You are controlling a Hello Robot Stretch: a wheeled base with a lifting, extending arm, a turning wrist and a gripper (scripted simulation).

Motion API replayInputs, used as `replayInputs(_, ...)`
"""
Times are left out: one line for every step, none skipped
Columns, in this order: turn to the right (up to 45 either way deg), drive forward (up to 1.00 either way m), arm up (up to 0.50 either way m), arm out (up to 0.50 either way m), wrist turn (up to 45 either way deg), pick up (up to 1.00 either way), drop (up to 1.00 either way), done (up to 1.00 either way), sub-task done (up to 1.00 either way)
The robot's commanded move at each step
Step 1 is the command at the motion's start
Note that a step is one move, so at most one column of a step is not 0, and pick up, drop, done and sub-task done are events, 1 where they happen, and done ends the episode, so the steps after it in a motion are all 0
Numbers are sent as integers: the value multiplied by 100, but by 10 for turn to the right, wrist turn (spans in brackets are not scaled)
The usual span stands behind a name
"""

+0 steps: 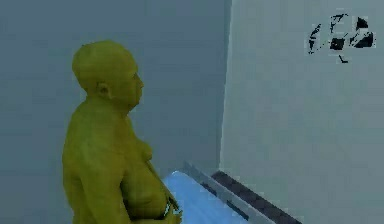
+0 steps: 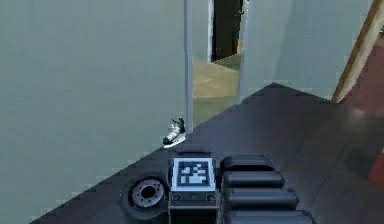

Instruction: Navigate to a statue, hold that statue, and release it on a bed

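Arm: the dark square bar [image 2: 258, 190] comes up from the arm side view's bottom edge as short stacked segments. A white marked square [image 2: 192, 173] sits just left of it.
Claw: a dark round body [image 2: 147, 195] just left of the white marked square, low against the dark floor [image 2: 300, 120]. The fingers cannot be made out, so I cannot tell whether they are apart, together or on something, nor whether the claw holds anything.
Edges: a grey-green wall [image 2: 90, 80] runs close beyond the claw and ends in a corner up and to the claw's right. A small black-and-white thing [image 2: 177, 131] stands at that corner's foot.
Open room: the dark floor spreads to the claw's right and farther out. Past the corner is an opening [image 2: 222, 45] with paler floor.
Statue: a yellow-olive head and torso [image 1: 105, 140] in the forward view's left half. How it lies to the claw cannot be told.
Axis: upright, long axis vertical, head turned toward the forward view's right.
Beside it: a light blue surface [image 1: 195, 205] with a grey rim, at its lower right.
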Motion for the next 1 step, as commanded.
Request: replayInputs(-450, 0, 0, 0, 0, 0, 0, 0, 0)
